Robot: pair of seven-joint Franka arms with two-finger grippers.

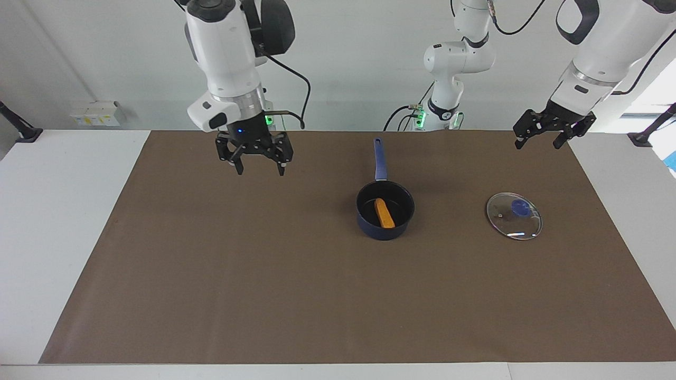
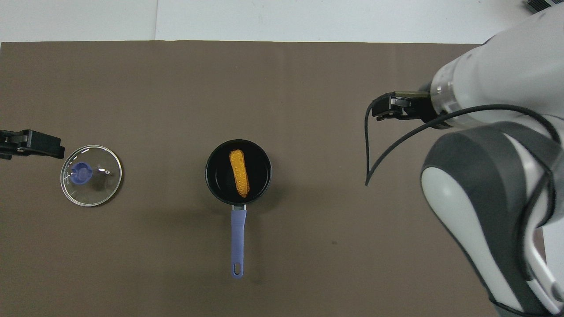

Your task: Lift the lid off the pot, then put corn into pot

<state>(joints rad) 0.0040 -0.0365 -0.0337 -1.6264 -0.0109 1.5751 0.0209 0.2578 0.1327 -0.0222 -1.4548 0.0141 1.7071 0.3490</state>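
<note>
The dark blue pot (image 1: 383,233) stands in the middle of the brown mat, uncovered, its long blue handle (image 1: 379,159) pointing toward the robots. The orange-yellow corn (image 1: 384,212) lies inside it, and also shows in the overhead view (image 2: 239,173) within the pot (image 2: 261,171). The glass lid (image 1: 514,216) with its blue knob lies flat on the mat toward the left arm's end, apart from the pot; it also shows in the overhead view (image 2: 91,175). My right gripper (image 1: 260,170) hangs open and empty above the mat toward the right arm's end. My left gripper (image 1: 538,143) is open and empty, raised near the lid.
The brown mat (image 1: 264,285) covers most of the white table (image 1: 63,211). A white robot base (image 1: 446,100) stands at the table's edge near the pot handle. A black cable (image 2: 374,149) hangs from the right arm.
</note>
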